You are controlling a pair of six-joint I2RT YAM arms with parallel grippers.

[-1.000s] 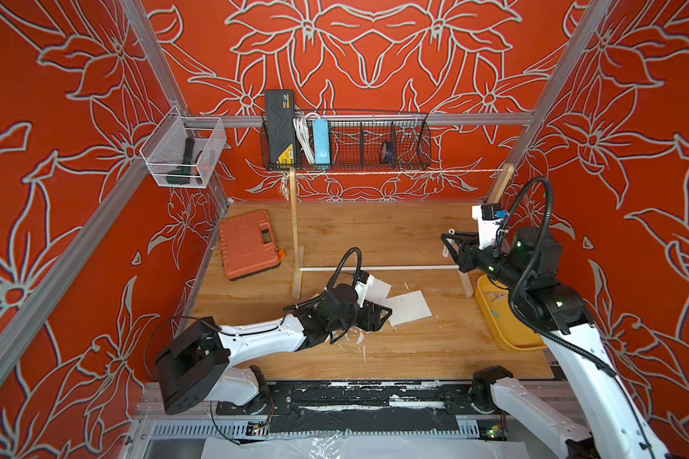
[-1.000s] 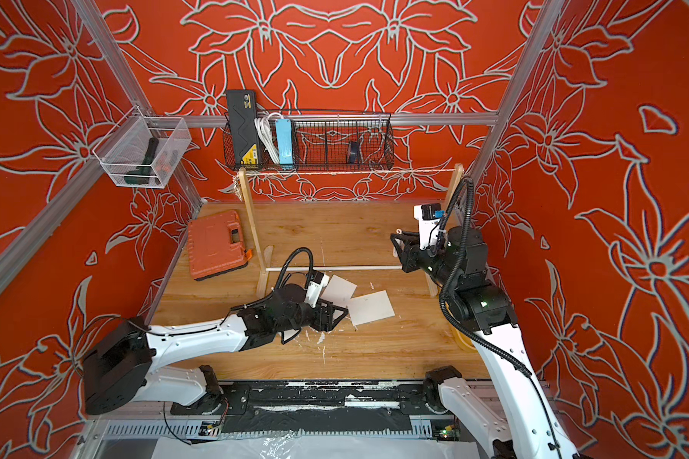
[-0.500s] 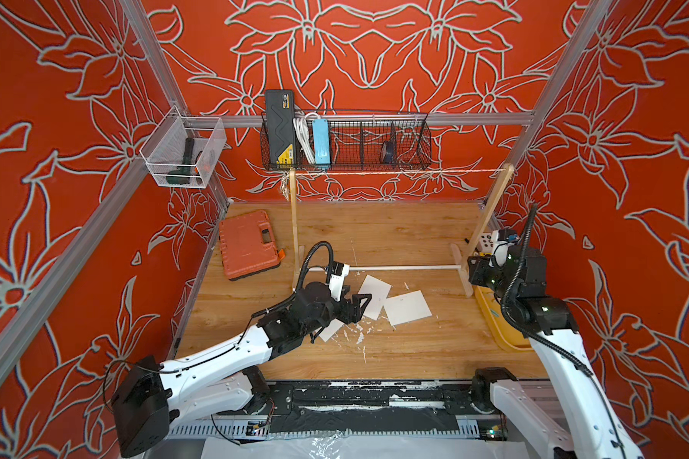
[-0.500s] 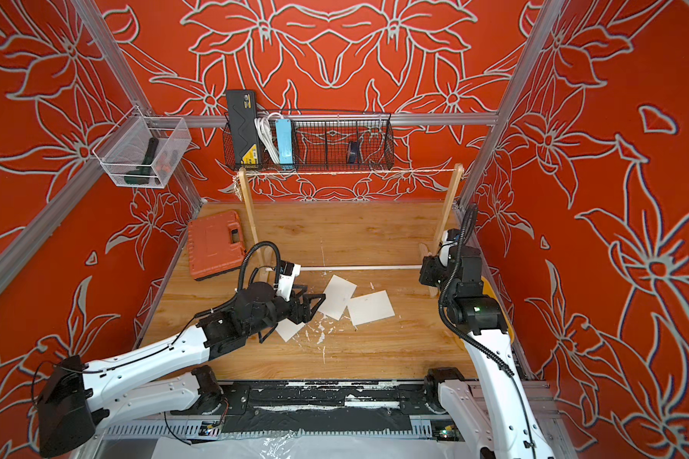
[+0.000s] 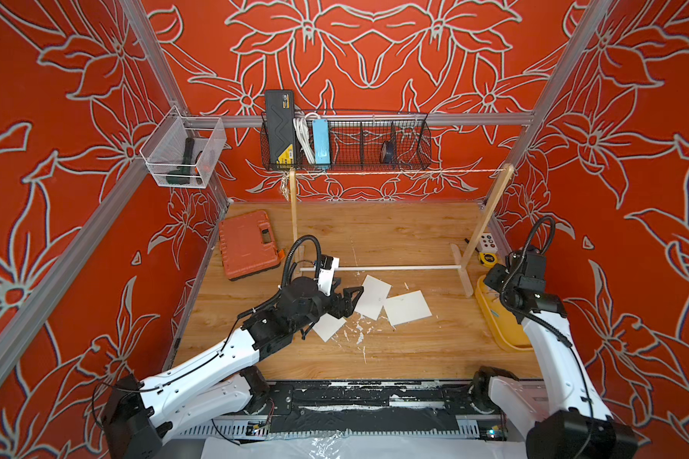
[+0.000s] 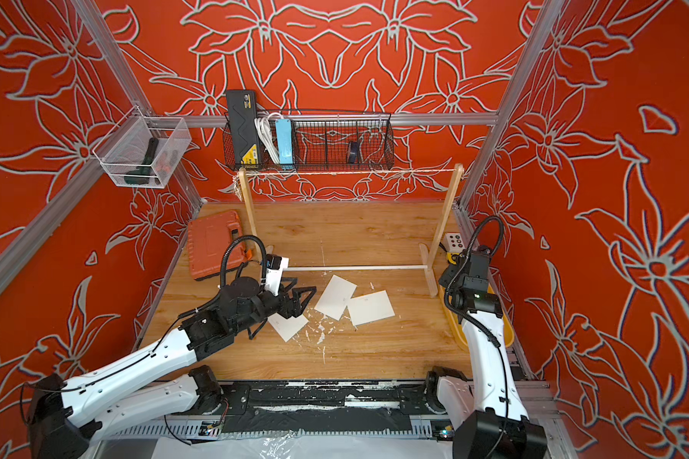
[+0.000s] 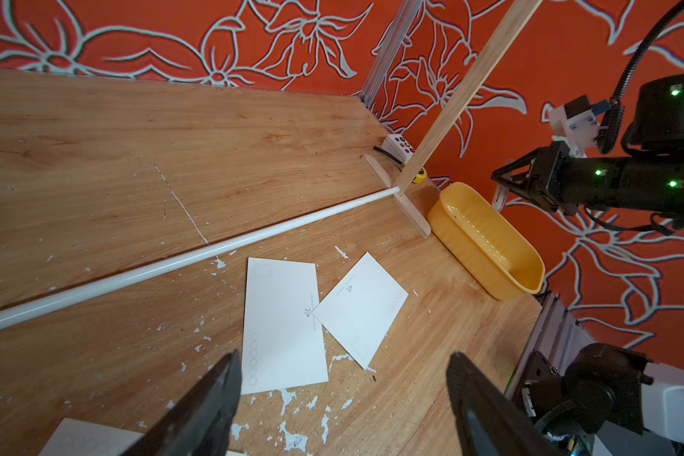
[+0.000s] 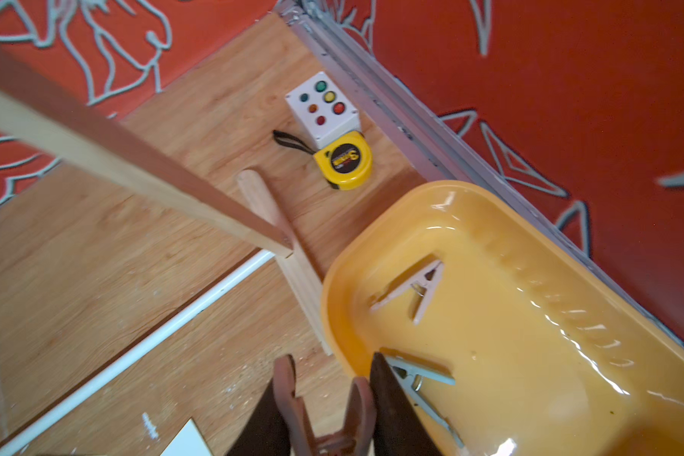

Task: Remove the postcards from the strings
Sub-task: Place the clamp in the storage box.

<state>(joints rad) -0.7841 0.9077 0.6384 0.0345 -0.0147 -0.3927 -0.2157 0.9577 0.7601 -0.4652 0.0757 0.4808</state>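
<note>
The three postcards (image 5: 407, 308) are lying flat on the wooden desk (image 5: 394, 234), well below the string (image 5: 398, 172) that is stretching between the uprights. The left hand (image 5: 355, 298) is hovering released beside them. The right hand (image 7: 500, 179) is clenching a clothespeg (image 8: 362, 398) at the edge of the yellow tray (image 8: 431, 189).

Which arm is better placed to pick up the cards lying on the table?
Left. The left gripper hangs just over the cards, jaws wide open; the right gripper is far off, over the tray.
</note>
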